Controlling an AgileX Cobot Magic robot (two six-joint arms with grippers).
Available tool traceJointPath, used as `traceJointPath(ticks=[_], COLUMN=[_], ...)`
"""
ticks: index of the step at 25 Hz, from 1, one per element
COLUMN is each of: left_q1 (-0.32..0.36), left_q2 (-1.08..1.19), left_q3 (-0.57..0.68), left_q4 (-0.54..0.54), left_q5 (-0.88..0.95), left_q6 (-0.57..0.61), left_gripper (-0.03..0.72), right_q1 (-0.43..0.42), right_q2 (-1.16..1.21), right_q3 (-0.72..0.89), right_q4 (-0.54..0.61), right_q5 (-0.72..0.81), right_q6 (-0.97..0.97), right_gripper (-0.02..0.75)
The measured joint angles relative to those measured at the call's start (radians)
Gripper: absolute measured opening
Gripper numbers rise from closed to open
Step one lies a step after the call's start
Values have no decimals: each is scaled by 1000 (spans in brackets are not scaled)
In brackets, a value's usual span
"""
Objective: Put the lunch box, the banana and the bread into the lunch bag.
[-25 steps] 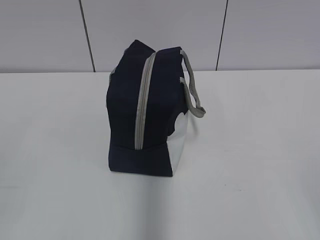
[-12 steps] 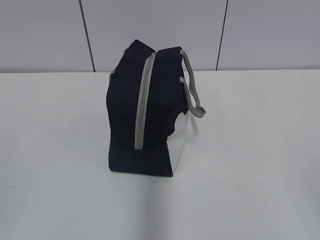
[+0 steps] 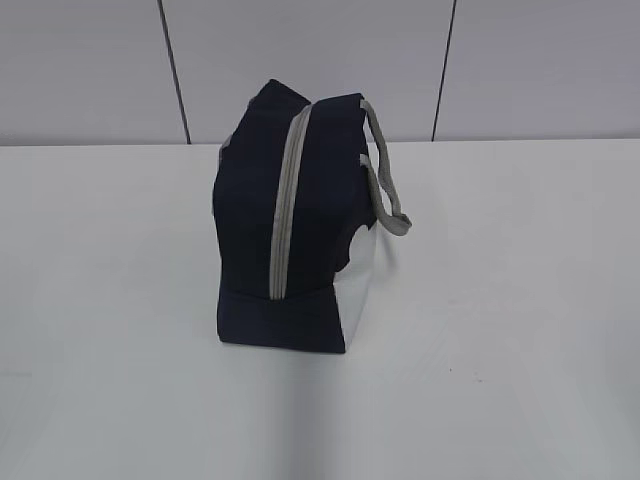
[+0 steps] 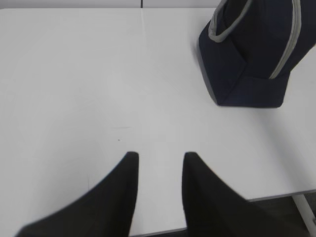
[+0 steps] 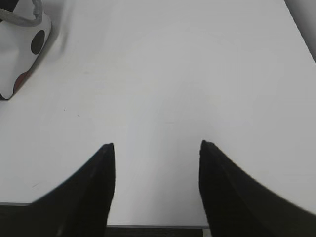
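the navy lunch bag [image 3: 290, 225] stands zipped on the white table [image 3: 500, 300]. the left gripper [image 4: 159, 157] and the right gripper [image 5: 155, 147] hover apart from it, jaws spread and empty.

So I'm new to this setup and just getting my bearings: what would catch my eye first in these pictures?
The dark navy lunch bag stands alone mid-table, zipped shut, its grey handle hanging off the right side. In the wrist views, the left gripper and right gripper sit open and empty over the bare white table. No lunch box, banana or bread is in view.
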Motion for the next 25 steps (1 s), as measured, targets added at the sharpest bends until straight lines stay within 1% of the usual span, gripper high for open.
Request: traceJointPath(ticks=[5, 11, 25], left_q1=[0, 0, 0], left_q2=[0, 0, 0], left_q3=[12, 120, 127], left_q4=[3, 4, 2], left_q5=[-44, -99, -120], left_q6=[0, 0, -6], left_gripper=[235, 235, 235], right_q1=[0, 0, 0], right_q2=[0, 0, 0], right_q3=[0, 0, 0], right_q4=[0, 0, 0], right_q5=[0, 0, 0], right_q6=[0, 0, 4], right_gripper=[405, 405, 405])
